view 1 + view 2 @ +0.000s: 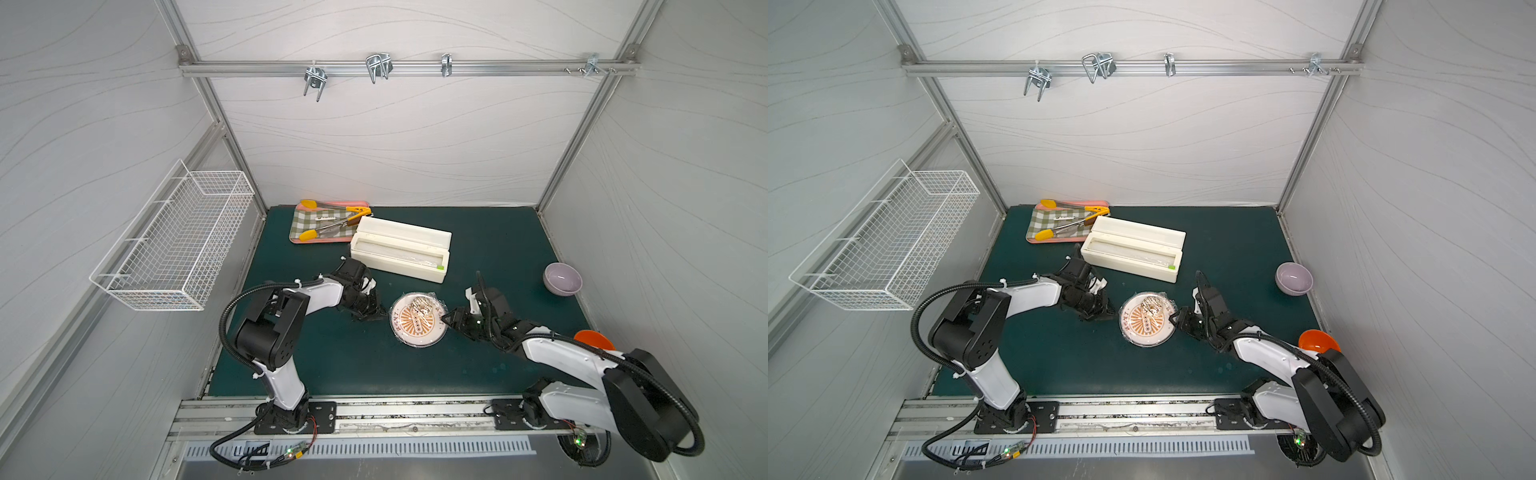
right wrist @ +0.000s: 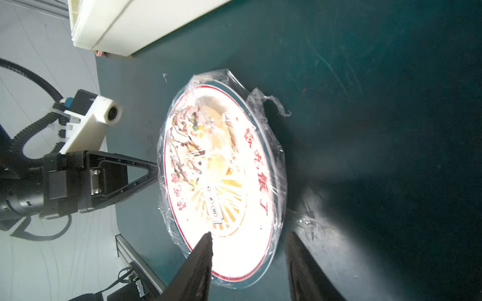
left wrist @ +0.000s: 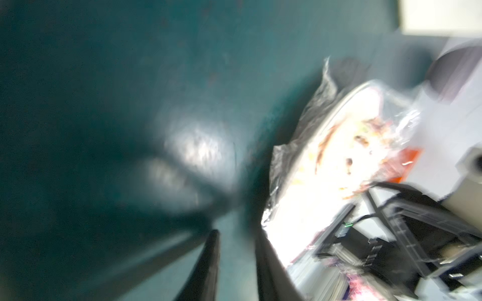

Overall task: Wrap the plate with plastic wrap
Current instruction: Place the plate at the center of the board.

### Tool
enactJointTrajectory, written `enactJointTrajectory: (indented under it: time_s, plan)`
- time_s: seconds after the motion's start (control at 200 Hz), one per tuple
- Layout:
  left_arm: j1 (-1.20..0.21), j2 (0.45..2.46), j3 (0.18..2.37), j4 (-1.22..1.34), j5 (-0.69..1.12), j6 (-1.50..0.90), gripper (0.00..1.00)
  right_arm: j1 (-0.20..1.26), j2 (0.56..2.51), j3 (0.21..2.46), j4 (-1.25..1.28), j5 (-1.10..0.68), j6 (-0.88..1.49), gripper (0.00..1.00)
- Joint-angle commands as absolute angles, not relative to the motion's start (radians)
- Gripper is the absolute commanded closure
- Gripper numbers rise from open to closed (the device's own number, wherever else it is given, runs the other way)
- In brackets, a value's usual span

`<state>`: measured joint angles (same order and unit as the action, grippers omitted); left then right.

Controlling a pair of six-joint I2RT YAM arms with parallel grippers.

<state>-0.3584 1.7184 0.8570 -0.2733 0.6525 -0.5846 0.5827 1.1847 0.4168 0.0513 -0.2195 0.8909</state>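
Note:
The plate (image 1: 419, 319) (image 1: 1147, 319) lies flat on the green mat between both arms, white with an orange sunburst, red characters and a food piece. The plastic wrap (image 2: 277, 153) covers it, crinkled round the rim, with a loose flap (image 2: 271, 103) on the mat. My left gripper (image 1: 380, 311) (image 3: 237, 234) stands open just off the plate's left edge, only mat showing between its fingers; that wrist view is blurred. My right gripper (image 1: 446, 319) (image 2: 250, 234) stands open at the plate's right edge, one finger over the wrapped rim, the other over the mat, gripping nothing.
A cream dispenser box (image 1: 401, 249) lies behind the plate. A pink tray with checked cloth and tongs (image 1: 328, 222) sits at the back left. A lilac bowl (image 1: 562, 279) and an orange bowl (image 1: 593, 338) stand at the right. A wire basket (image 1: 174, 245) hangs on the left wall.

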Motion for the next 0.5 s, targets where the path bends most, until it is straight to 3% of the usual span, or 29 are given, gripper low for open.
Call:
enactJointTrajectory:
  time_s: [0.0,0.095,0.25,0.39,0.495]
  plan:
    - [-0.328,1.694,0.825,-0.108,0.746,-0.699,0.56,0.572,1.205,0.483,-0.073,-0.205,0.792,0.52]
    - [-0.352,1.749,0.861,-0.092,0.741,-0.69,0.54,0.572,1.258,0.521,-0.09,-0.224,0.762,0.51]
    - [-0.359,1.791,0.858,-0.049,0.737,-0.702,0.6,0.566,1.291,0.541,-0.068,-0.235,0.763,0.51]
    - [-0.359,1.814,0.865,-0.035,0.74,-0.701,0.69,0.567,1.316,0.54,-0.048,-0.251,0.768,0.51]
    - [-0.359,1.826,0.858,-0.018,0.75,-0.707,0.82,0.566,1.324,0.529,-0.037,-0.252,0.778,0.52]
